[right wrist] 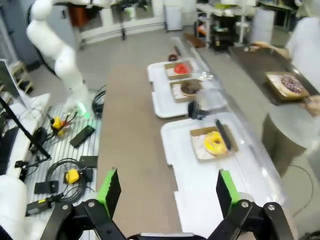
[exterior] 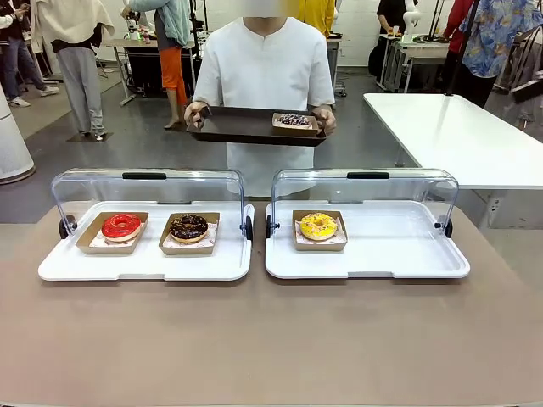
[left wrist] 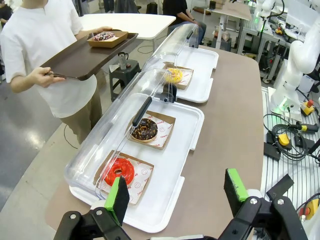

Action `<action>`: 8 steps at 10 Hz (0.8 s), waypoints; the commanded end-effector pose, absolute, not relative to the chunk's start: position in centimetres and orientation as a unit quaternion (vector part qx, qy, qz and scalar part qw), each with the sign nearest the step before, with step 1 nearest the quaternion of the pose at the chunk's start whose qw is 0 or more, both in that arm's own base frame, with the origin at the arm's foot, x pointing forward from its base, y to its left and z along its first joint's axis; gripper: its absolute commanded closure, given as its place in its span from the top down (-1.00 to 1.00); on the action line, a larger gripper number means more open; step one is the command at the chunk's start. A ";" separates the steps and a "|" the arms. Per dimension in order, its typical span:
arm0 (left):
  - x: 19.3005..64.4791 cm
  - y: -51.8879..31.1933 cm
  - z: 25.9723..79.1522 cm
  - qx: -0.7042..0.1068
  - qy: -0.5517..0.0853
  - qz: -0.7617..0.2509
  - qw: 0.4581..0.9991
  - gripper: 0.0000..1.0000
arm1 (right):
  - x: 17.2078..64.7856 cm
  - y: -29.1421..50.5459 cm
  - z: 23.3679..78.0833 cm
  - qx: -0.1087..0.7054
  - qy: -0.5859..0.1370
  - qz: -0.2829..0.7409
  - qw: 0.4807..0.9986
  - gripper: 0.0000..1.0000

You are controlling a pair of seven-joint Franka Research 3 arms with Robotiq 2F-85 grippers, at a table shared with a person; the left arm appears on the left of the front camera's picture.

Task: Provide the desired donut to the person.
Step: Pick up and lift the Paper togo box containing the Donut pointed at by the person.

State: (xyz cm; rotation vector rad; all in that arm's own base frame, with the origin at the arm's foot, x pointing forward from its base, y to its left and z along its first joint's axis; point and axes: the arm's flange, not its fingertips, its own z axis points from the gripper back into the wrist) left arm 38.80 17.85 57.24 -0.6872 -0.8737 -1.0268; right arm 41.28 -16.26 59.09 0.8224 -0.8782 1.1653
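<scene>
Left gripper (left wrist: 176, 184) and right gripper (right wrist: 168, 181) gape wide, empty, near side; red donut (exterior: 121, 226), chocolate donut (exterior: 188, 226) left, yellow donut (exterior: 318, 225) right, untouched; far off the person (exterior: 264, 76) holds a brown tray (exterior: 237, 125); handover likely already done.

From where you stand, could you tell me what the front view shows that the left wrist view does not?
Front view adds: a bystander in orange trousers behind the person in the white shirt. Left wrist view adds: the left arm's open jaws with green pads, the other white robot arm and a yellow button box. Both share: the red glazed donut, chocolate donut and yellow sprinkled donut on white plastic trays with clear domed lids, and that person holding a dark brown tray.
</scene>
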 end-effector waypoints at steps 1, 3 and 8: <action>38.7 17.8 57.4 -0.313 -0.397 -0.467 0.726 1.00 | 41.9 -19.3 55.4 0.350 -0.418 0.478 0.689 1.00; 38.7 17.8 57.4 -0.313 -0.397 -0.467 0.726 1.00 | 41.7 -22.0 53.3 0.329 -0.420 0.481 0.696 1.00; 38.7 17.8 57.4 -0.313 -0.397 -0.467 0.726 1.00 | 41.9 -22.5 51.6 0.346 -0.372 0.574 0.642 1.00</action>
